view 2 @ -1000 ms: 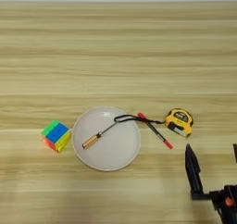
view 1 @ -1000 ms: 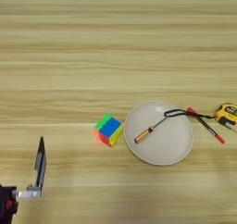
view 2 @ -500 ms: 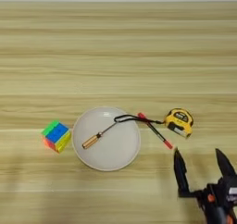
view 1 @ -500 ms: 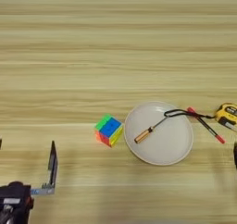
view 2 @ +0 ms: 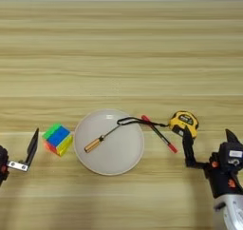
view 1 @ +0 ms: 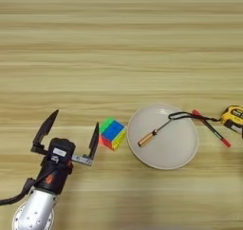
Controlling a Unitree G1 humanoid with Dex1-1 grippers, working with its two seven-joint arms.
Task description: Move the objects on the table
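Observation:
The multicoloured puzzle cube (view 1: 113, 133) sits just left of the round off-white plate (view 1: 176, 148). A wooden-handled tool (view 1: 148, 138) lies in the plate, the tape measure's black cord (view 1: 182, 115) running over the right rim. To the plate's right lie a red pen (view 2: 159, 134) and, beyond it, a yellow tape measure (view 2: 184, 123). My left gripper (view 1: 71, 131) is open, its right finger close beside the cube's left side. My right gripper (view 2: 209, 140) is open just below the tape measure, left finger almost at it.
The wide light-wood table (view 1: 118, 48) stretches far beyond the objects, which all sit in its near half. Both forearms come up from the bottom corners.
Both arms have come forward and inward: the left gripper rose from the bottom-left corner to beside the cube, and the right gripper moved up toward the tape measure.

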